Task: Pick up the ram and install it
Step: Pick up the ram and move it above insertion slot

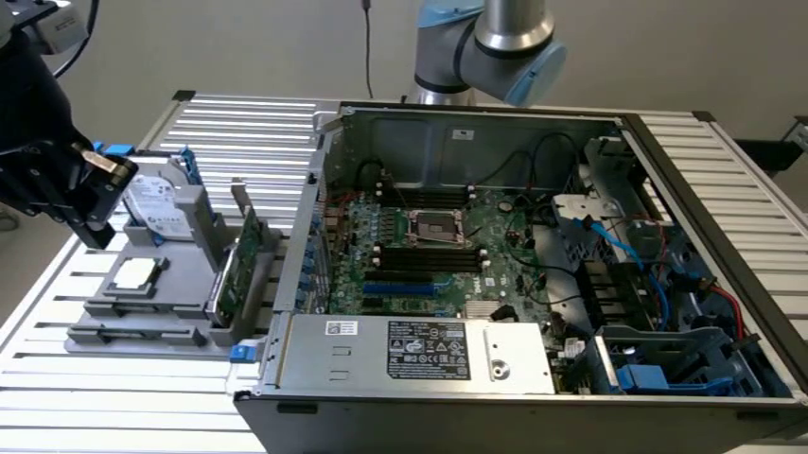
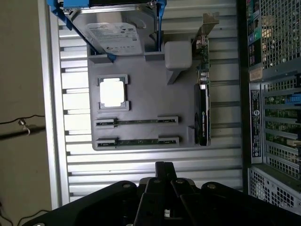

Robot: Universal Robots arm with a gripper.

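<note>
Two ram sticks lie on edge in the grey holder tray (image 2: 141, 84): one ram stick (image 2: 136, 121) and a second (image 2: 137, 140) beside it, closer to my gripper. My gripper (image 2: 163, 166) hovers above the slatted table just off the tray's edge. Its fingers are pressed together and hold nothing. In the exterior view the gripper (image 1: 91, 227) hangs over the tray's end at the exterior view's left. The open computer case (image 1: 531, 246) shows the motherboard with its long black memory slots (image 1: 430, 257).
The tray also carries a hard drive (image 2: 113, 33) in a blue bracket, a CPU (image 2: 112, 92) and a tall green expansion card (image 2: 203, 108) standing on edge. The case wall (image 2: 268, 94) stands close beside the tray. Cables and drive cages fill the case's right side.
</note>
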